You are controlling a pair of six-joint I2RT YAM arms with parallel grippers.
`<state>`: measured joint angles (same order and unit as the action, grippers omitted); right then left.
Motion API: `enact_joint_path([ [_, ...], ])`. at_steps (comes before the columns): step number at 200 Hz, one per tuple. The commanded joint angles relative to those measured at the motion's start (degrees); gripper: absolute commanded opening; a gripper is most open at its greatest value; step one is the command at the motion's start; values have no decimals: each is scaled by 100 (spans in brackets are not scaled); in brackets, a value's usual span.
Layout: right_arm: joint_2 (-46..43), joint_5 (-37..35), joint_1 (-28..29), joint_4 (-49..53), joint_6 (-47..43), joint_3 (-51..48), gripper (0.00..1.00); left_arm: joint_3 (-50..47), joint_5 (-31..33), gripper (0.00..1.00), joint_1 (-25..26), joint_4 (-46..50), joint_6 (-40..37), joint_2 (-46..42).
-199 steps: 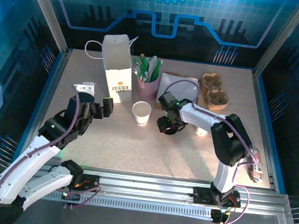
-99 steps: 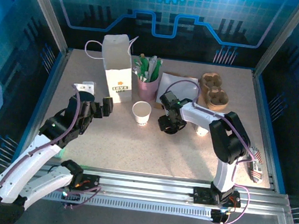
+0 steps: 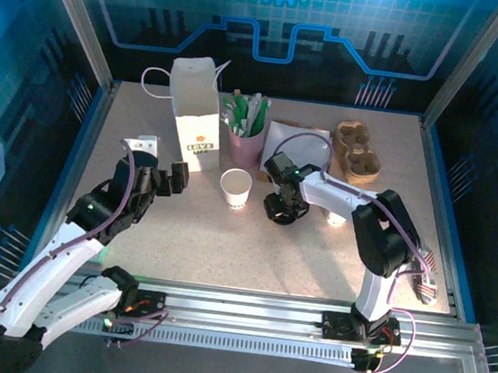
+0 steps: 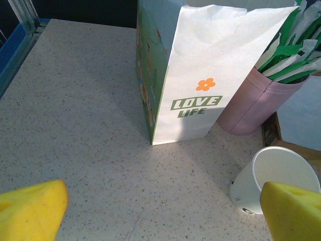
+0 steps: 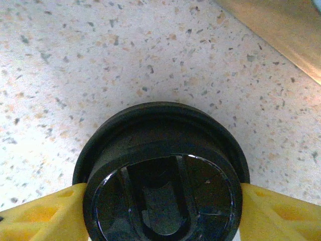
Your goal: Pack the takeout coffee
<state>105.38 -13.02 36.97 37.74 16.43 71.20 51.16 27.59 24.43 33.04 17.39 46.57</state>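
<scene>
The white paper cup (image 3: 235,188) stands open and upright mid-table, in the left wrist view at the lower right (image 4: 273,181). Its black lid (image 5: 160,175) lies flat on the table to the cup's right. My right gripper (image 3: 282,210) is down over the lid, and its yellow fingers (image 5: 45,216) press on both sides of it. My left gripper (image 3: 170,180) hovers left of the cup, open and holding nothing (image 4: 163,211). The tall white paper bag (image 3: 194,113) marked LOVE LIFE (image 4: 200,75) stands behind it.
A pink cup of green-and-white sticks (image 3: 245,141) stands right of the bag, close behind the paper cup. A brown cup carrier (image 3: 357,152) and a white sheet (image 3: 286,138) lie at the back right. Small packets (image 3: 423,274) sit near the right rail.
The right gripper's fingers have closed in on the black lid. The left arm has hardly moved.
</scene>
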Motion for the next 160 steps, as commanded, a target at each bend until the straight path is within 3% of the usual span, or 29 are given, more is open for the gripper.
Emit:
enact_joint_path([
  [1,-495,-121,123,473,10,158,68,35,-70,99,-70,-96,-104,-16],
  [76,-969,225,565,1240,-34,1628,67,35,-123,99,-124,-96,-78,-18],
  [160,842,646,970,2128,-236,3978,66,12,-94,99,-141,-95,-86,-93],
])
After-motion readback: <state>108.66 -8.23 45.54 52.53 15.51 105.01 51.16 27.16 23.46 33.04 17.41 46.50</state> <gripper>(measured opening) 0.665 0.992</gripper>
